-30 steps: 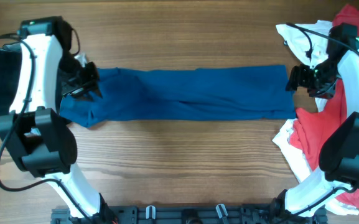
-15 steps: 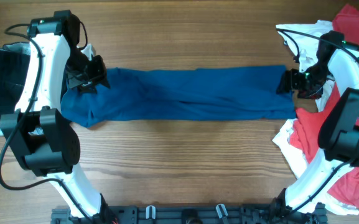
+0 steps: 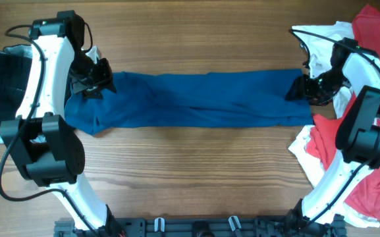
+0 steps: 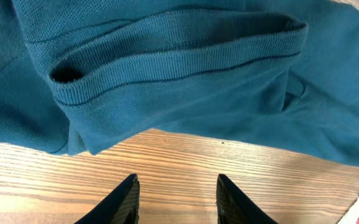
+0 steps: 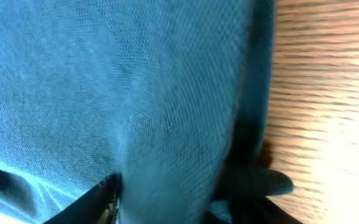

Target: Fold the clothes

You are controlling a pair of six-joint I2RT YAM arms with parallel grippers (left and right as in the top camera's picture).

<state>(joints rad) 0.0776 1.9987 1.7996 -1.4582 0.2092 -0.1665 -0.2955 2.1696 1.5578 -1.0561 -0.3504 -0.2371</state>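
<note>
**Room on both long sides of the teal T-shirt (image 3: 203, 99)**

It lay as a long folded band across the table (image 3: 196, 178), with bare wood before and behind it. Its right end touched the red tee (image 3: 334, 141), near the white tee (image 3: 318, 39). The left gripper (image 4: 177, 198) gaped over wood beside the ribbed hem (image 4: 179, 62), holding nothing. Cloth filled the right gripper (image 3: 299, 89); whether it was pinched was unclear.
</note>
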